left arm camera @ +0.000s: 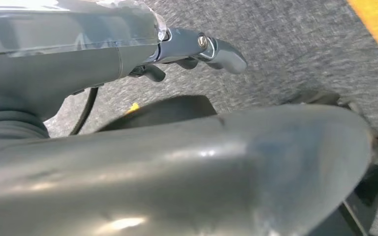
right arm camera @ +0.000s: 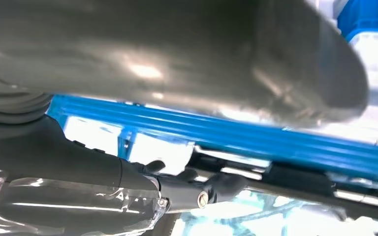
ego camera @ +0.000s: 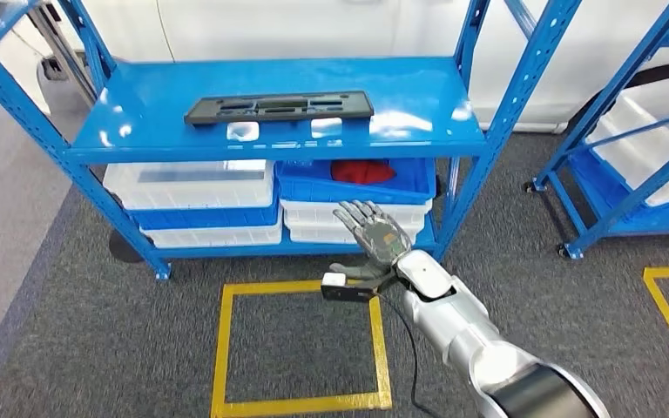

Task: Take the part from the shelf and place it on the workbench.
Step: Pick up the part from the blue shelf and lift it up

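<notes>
Part (ego camera: 279,108), long and black, is lying flat on the blue shelf's (ego camera: 139,96) top level, far from the right hand (ego camera: 373,233), which is hovering with fingers apart, holding nothing. Left hand (left arm camera: 197,49): fingers' state unclear.

The part (ego camera: 279,107) was a long, flat, dark grey plastic panel with several rectangular recesses along its face. It lay flat on the top board of the blue metal shelf (ego camera: 139,131), lengthwise across it, near the middle and toward the front edge, touched by nothing. In the right wrist view it (right arm camera: 295,177) appeared as a dark, blurred strip.
</notes>
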